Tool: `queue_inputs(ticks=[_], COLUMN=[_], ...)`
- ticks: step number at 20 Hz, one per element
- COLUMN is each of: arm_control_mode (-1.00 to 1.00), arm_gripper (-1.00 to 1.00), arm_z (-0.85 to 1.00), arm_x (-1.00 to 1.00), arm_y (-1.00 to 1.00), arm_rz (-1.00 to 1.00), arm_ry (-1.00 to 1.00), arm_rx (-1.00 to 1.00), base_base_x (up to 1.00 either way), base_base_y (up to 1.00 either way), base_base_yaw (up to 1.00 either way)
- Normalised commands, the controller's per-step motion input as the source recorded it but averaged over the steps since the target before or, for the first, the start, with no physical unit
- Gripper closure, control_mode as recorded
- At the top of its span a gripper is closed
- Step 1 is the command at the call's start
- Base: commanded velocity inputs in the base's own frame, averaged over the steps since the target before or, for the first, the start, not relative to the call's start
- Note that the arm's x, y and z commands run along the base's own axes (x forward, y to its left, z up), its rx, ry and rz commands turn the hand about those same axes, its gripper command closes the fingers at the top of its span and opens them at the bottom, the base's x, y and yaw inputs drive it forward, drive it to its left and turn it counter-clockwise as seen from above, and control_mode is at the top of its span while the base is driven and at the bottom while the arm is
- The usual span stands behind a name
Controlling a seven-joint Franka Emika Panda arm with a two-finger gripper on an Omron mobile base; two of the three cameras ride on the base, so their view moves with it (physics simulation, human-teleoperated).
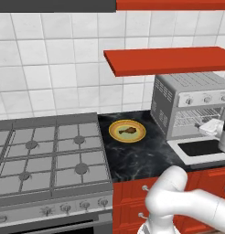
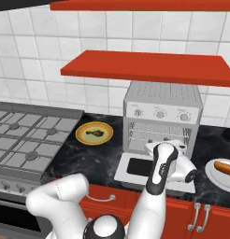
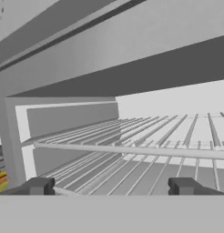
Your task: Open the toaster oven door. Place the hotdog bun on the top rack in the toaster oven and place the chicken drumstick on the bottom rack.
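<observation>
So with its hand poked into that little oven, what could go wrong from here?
The open gripper sits just above a wire rack inside the toaster oven; pulling out carelessly, a fingertip might snag a wire. The lowered toaster oven door lies right under the arm, so a low swing could bump it. The chicken drumstick waits close by on its yellow plate, a short reach that might end in a poor grip.
</observation>
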Motion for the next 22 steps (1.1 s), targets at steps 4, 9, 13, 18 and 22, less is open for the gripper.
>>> queue_inputs(ticks=[4, 9, 13, 18, 22], arm_control_mode=[-1.00, -1.00, -1.00, -1.00, -1.00], arm_gripper=[-1.00, -1.00, -1.00, -1.00, -1.00], arm_z=[-0.03, -0.24, -0.13, -0.15, -0.30], arm_x=[0.26, 0.18, 0.31, 0.14, 0.10], arm_y=[0.00, 0.00, 0.00, 0.00, 0.00], arm_rz=[0.00, 0.00, 0.00, 0.00, 0.00], arm_ry=[0.02, 0.09, 0.02, 0.00, 0.01], arm_rx=[0.00, 0.00, 0.00, 0.00, 0.00], base_base_x=[0.00, 0.00, 0.00, 0.00, 0.00], base_base_y=[0.00, 0.00, 0.00, 0.00, 0.00], base_base_yaw=[0.00, 0.00, 0.00, 0.00, 0.00])
